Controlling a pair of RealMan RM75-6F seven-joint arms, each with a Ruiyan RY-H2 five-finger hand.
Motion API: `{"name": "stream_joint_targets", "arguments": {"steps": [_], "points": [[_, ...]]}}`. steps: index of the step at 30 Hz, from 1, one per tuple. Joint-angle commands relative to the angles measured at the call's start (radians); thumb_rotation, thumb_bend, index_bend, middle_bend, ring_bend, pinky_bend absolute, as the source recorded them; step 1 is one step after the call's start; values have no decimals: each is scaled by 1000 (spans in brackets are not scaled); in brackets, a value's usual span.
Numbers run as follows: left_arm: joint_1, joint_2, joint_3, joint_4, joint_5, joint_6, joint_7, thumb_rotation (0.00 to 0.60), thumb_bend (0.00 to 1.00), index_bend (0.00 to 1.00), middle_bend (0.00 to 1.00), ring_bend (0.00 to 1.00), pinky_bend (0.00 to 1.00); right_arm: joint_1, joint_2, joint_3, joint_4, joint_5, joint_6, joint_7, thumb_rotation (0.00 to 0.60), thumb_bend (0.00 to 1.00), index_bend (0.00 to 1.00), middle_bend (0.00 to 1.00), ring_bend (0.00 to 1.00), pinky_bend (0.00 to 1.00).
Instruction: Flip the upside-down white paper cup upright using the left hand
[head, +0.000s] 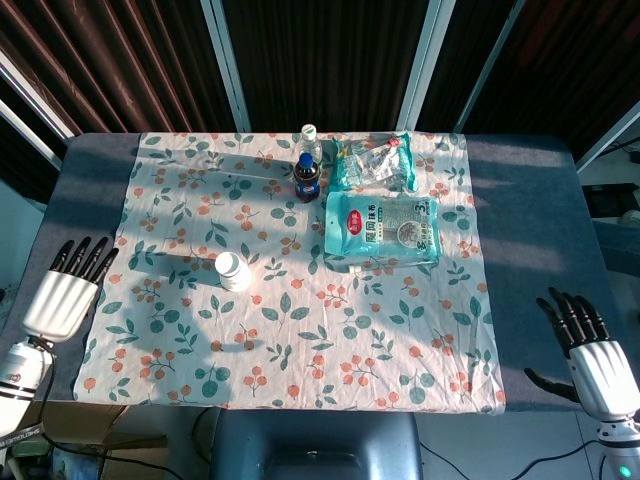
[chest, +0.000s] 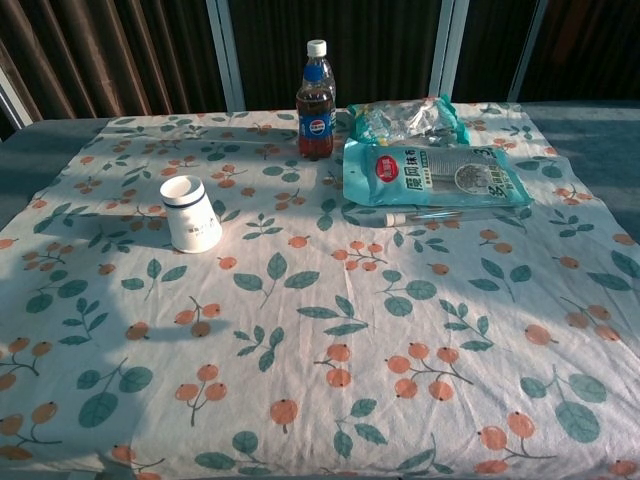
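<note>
A white paper cup (head: 233, 271) (chest: 191, 214) with a dark band stands upside down on the left part of the floral tablecloth (head: 300, 330). My left hand (head: 65, 291) hovers at the table's left edge, well left of the cup, fingers spread and holding nothing. My right hand (head: 590, 352) is at the front right corner, fingers apart and empty. Neither hand shows in the chest view.
A cola bottle (head: 306, 178) (chest: 315, 100) stands at the back centre. Two teal packs lie to its right. A cardboard box (head: 90, 430) sits below the table's front left edge.
</note>
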Motion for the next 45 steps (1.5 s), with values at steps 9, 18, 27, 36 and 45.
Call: {"name": "stream_joint_targets", "arguments": {"steps": [9,18,27,36,45], "points": [[-175,74,-38,-232,-112,-182,684,600,428,0,0,0,161,4,9,-12,0,-13,-14,4,600,58,0,0,0,179],[-304,-59,-40,-205,-246,-252,1006,600,429,0,0,0,165,11,21,-19,-7,-12,-36,3,600,58,0,0,0,179],[-408,-241,-3,-101,-392,-265,1207,600,422,0,0,0,167,8,33,-20,-7,-13,-29,29,600,59,0,0,0,179],[-460,-344,28,-62,-493,-197,1286,600,409,0,0,0,170,9,42,-21,-9,-11,-32,44,600,58,0,0,0,179],[-482,-430,72,-49,-531,-127,1303,600,392,0,0,0,191,8,46,-22,-9,-15,-27,54,600,58,0,0,0,179]]}}
